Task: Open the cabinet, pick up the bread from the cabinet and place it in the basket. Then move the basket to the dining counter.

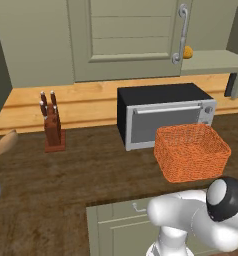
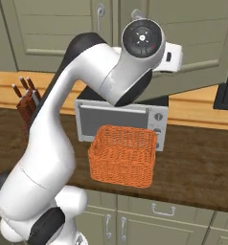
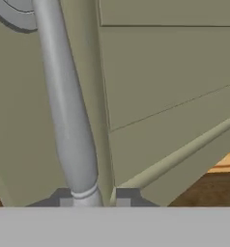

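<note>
Bread [image 1: 188, 51]: one small golden-yellow lump on the shelf inside the cabinet [image 1: 131, 40], seen past the edge of the door near its handle
Bread handling: judged light and soft, easily squashed; best pinched gently across its middle
Cabinet door: one door swung partly open, seen in the right base view angled out above the toaster oven [image 2: 123, 119]
Bar handle [image 3: 68, 116]: one long curved light-grey bar, running down between the two finger tips in the hand view
Gripper [image 3: 94, 198]: tips sit either side of the bar, close to it; whether they clamp it or have let go I cannot tell
Basket [image 1: 191, 151]: one orange woven basket, open top, on the dark wood kitchen top just in front of the toaster oven; judged light but stiff, best taken by a rim
Knife block [image 1: 53, 127]: one, well to the left of the oven
Task stage: bread not yet picked
</note>
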